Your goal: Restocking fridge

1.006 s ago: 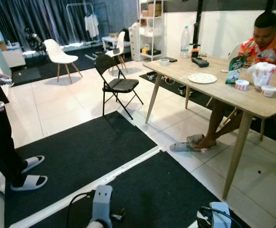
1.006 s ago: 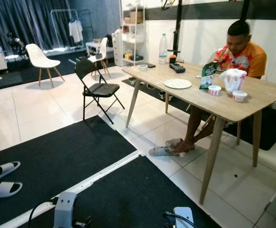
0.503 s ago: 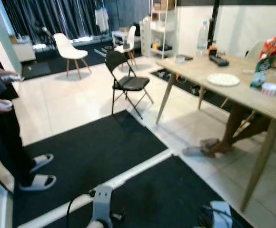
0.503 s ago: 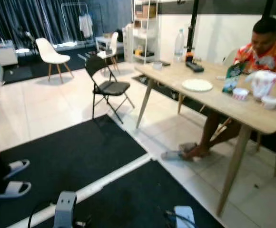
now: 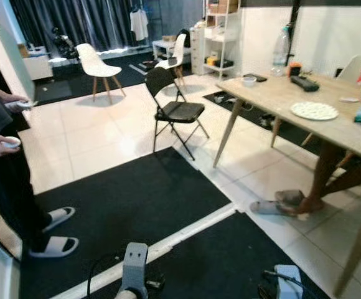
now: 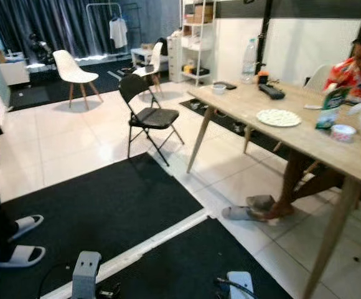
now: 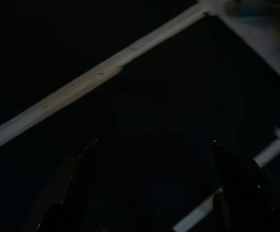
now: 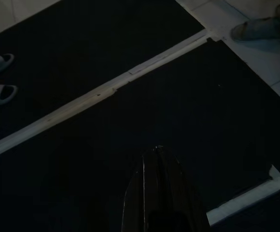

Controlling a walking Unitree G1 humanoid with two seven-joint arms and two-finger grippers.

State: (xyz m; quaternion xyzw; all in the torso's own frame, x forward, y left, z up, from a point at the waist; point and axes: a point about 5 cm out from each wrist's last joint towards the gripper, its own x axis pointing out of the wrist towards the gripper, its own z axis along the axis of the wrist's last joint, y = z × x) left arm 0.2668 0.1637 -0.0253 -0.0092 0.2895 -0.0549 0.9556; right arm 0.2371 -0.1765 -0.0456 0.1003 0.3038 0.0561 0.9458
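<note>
Two black mats (image 5: 124, 199) fill most of what I see ahead, split by a white strip of floor (image 5: 187, 233) running from about 8 o'clock up to 2 o'clock. No fridge is in sight, nor anything I can call stock for it, so I cannot say where the task's thing is or how far the restocking stands.

At 2 o'clock stands a long wooden table (image 6: 292, 134) with a person seated behind it, their sandalled feet (image 6: 255, 212) out on the tiles beneath. If I walk or turn that way, I judge the nearest table leg and those feet are what I could strike.

At 9 o'clock a second person (image 5: 0, 174) stands close, in white slippers (image 5: 55, 246) at the mat's edge, hands holding small controllers. A swing to that side risks a bump.

At 12 o'clock a black folding chair (image 6: 144, 118) sits just past the mat; it looks light and would tip if clipped.

Both arms hang low. The left gripper (image 7: 152, 179) has its fingers spread wide, holding nothing. The right gripper (image 8: 157, 193) has its fingers pressed together, also holding nothing. The mat edges could catch a foot.
</note>
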